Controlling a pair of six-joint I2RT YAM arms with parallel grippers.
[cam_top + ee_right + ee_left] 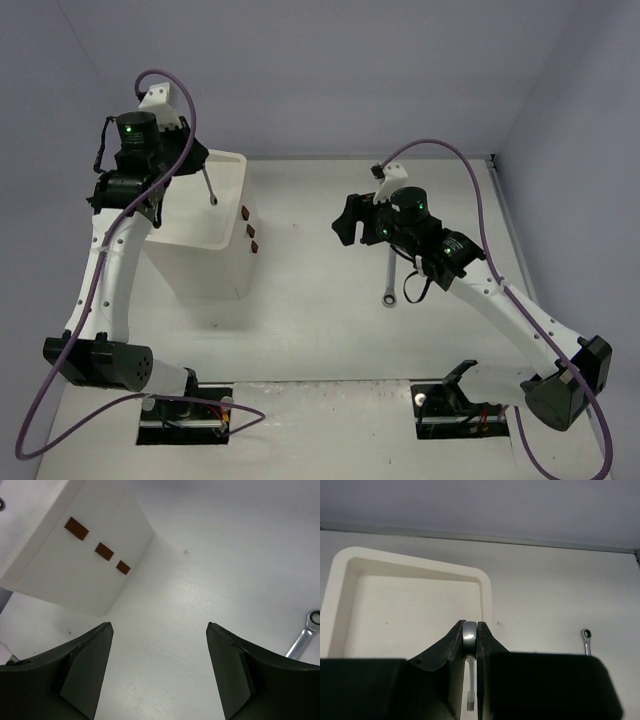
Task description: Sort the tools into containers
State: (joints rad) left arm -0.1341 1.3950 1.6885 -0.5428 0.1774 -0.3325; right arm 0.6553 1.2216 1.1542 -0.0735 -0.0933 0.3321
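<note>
My left gripper [197, 162] [471, 624] is shut on one end of a silver wrench [209, 187] [469, 636]. That wrench hangs down over the shallow tray top [232, 165] [350, 565] of the tall white container [200, 262] [60, 565]. A second silver wrench [390, 278] [586, 641] [305, 639] lies flat on the table under the right arm. My right gripper [349, 219] [159, 626] is open and holds nothing. It hovers over bare table between the container and the lying wrench.
The container's drawer front carries three small brown handles [249, 229] [104, 551] and faces the right arm. Grey walls close in the table at the back and both sides. The arm bases [185, 412] sit at the near edge.
</note>
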